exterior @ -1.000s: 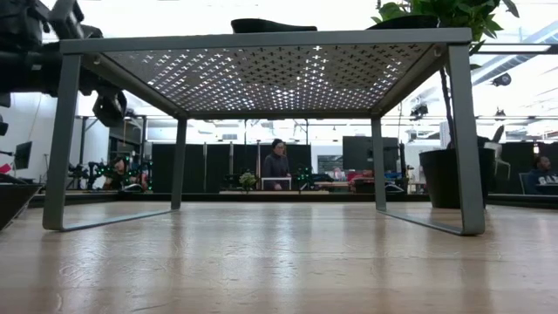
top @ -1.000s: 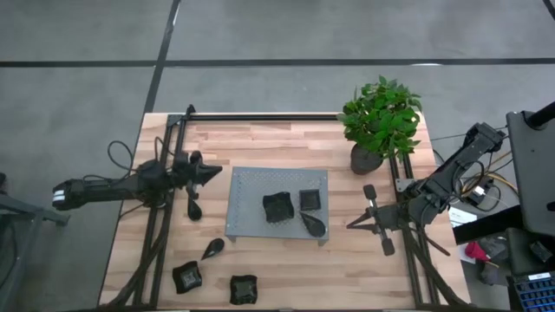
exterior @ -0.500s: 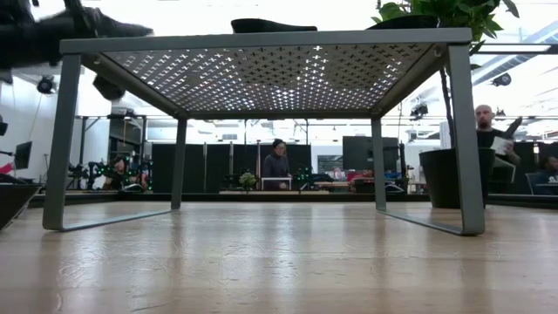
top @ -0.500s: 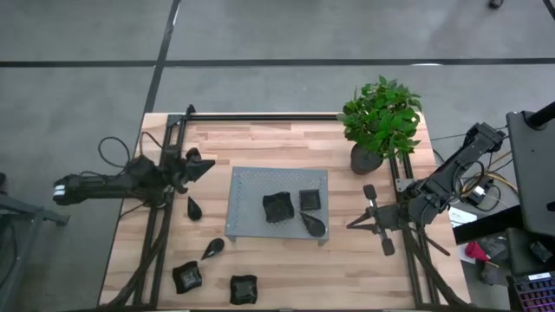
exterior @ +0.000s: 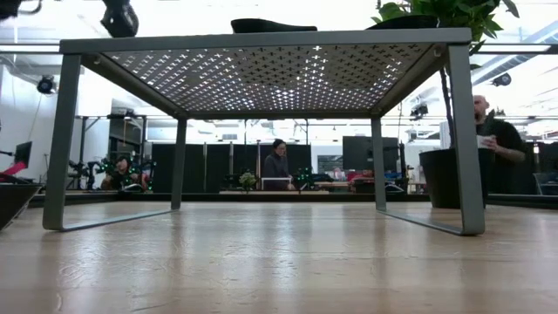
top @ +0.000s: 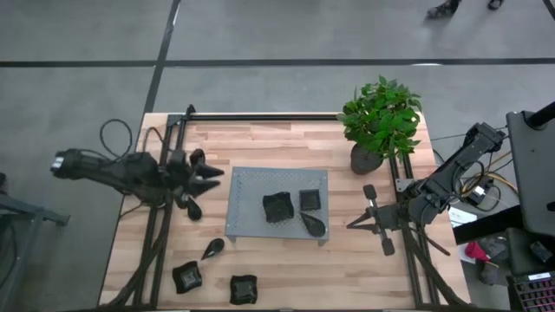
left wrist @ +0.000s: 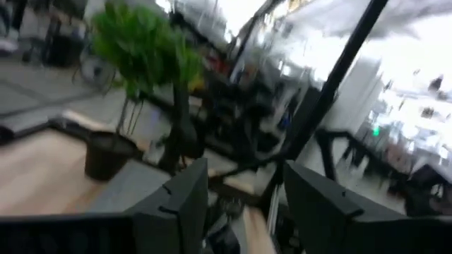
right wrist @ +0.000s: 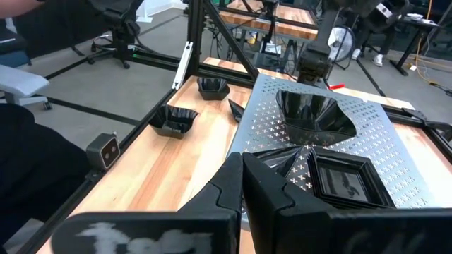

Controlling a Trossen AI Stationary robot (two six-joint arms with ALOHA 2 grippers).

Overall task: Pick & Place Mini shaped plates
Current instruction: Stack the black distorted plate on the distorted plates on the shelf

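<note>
Three dark mini shaped plates lie on the grey perforated tray [top: 260,182]: a wavy one [top: 277,206], a square one [top: 310,200] and a teardrop one [top: 315,225]. Several more rest on the wood: a teardrop plate [top: 191,208] left of the tray, another teardrop [top: 212,249] and two wavy ones [top: 187,276] [top: 244,289] near the front edge. My left gripper [top: 214,178] hovers open and empty above the table, left of the tray, over the first teardrop plate. My right gripper [top: 351,224] waits shut to the right of the tray.
A green plant in a dark pot [top: 366,159] stands at the tray's far right corner. Dark rails run along the table's left [top: 156,251], right [top: 408,251] and far sides. In the low view the tray stands on legs [exterior: 61,139], and people are in the room behind.
My left gripper has risen well above the table, drawn back toward the left edge, swung out again toward the tray, and opened its fingers. The teardrop plate beneath it has stayed where it lay on the wood.
</note>
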